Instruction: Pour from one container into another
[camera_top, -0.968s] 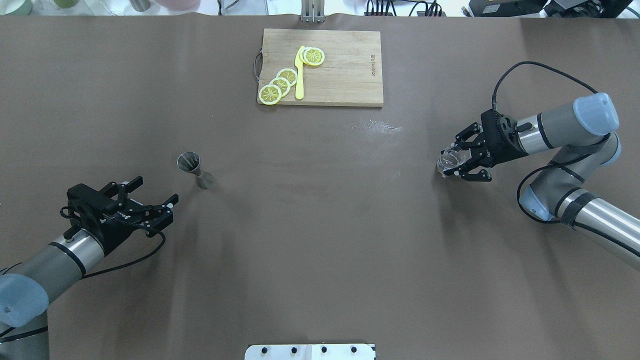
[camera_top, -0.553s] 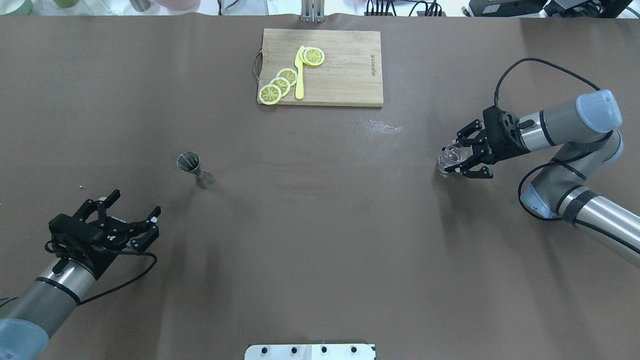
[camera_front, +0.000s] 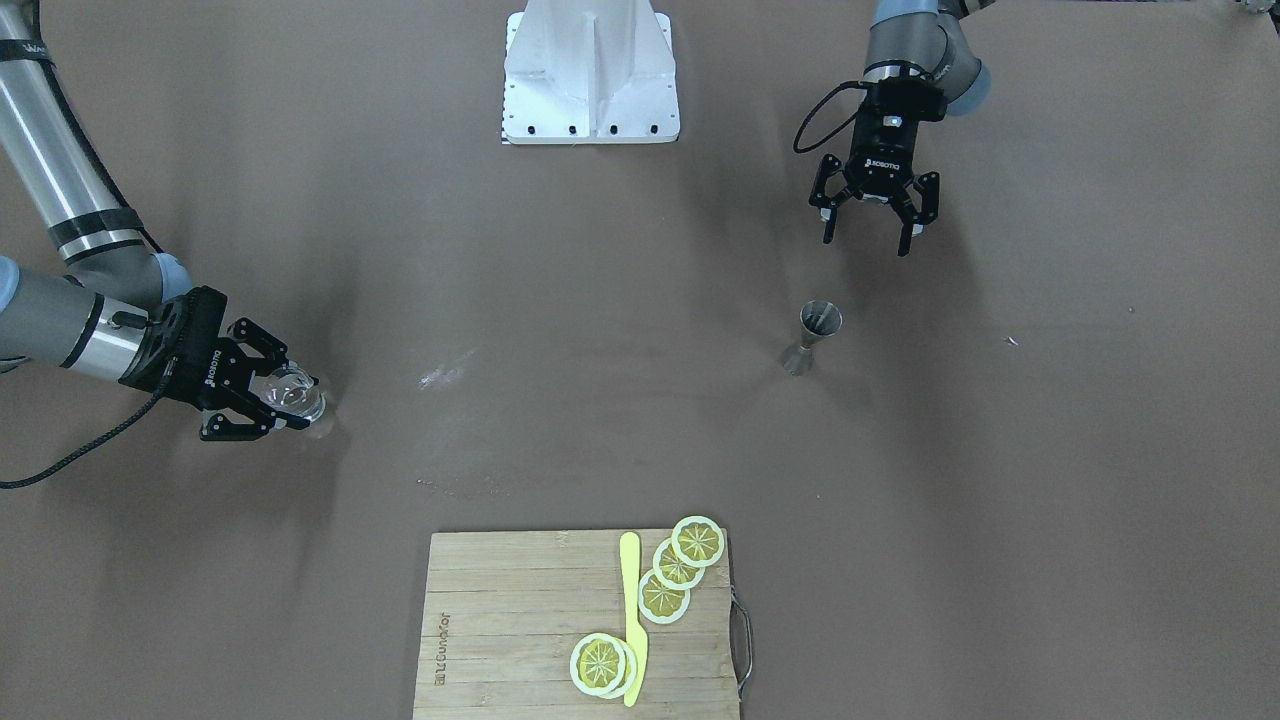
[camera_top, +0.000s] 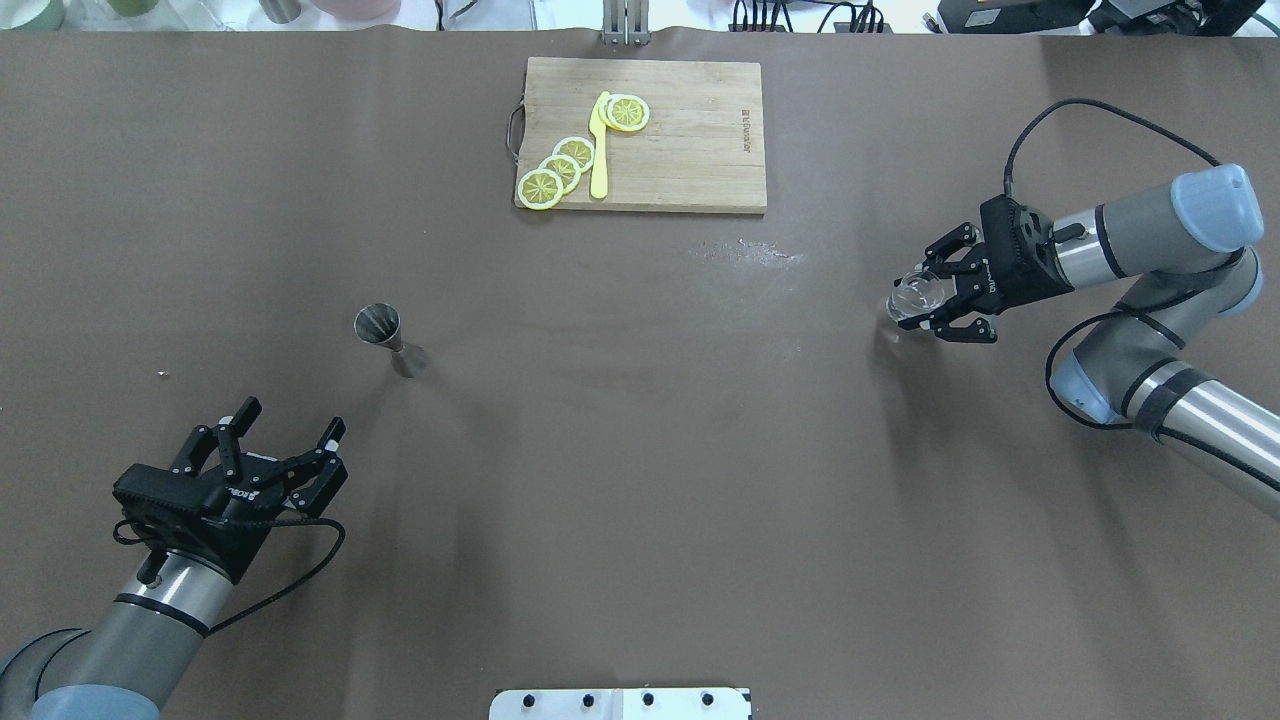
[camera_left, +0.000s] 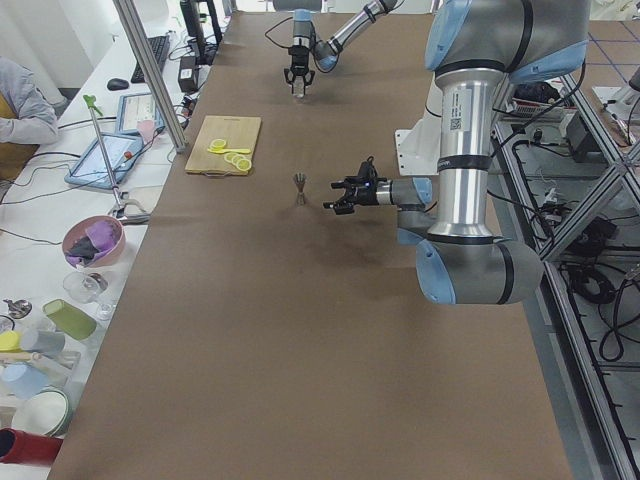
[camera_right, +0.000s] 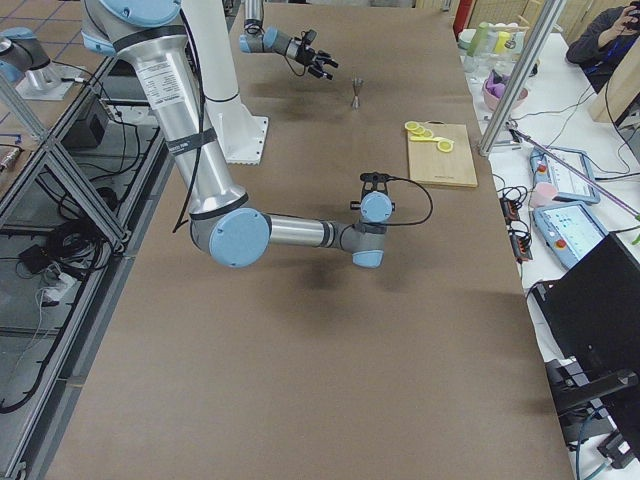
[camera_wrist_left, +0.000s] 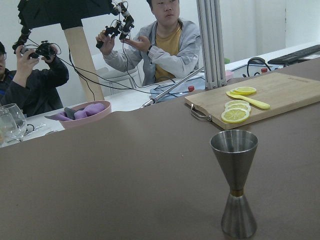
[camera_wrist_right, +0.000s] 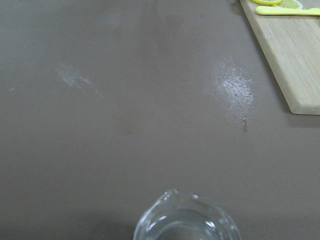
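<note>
Right hand (camera_top: 924, 297) pinches the glass beaker (camera_top: 908, 298) by its sides, upright so the liquid stays in. Metal measuring cup (camera_top: 386, 336) stands well apart on the desk (camera_top: 640, 450). Left hand (camera_top: 293, 420) is spread, empty, near the cup, probably leaving room.

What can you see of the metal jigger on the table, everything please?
The jigger is an hourglass-shaped double cup of brushed steel, with a thin brass-coloured band at its waist. It stands upright on the brown table, wider cup up and open, smaller cup down. Nothing but the table touches it; the left gripper hangs open, apart from it. Its contents cannot be told.
</note>
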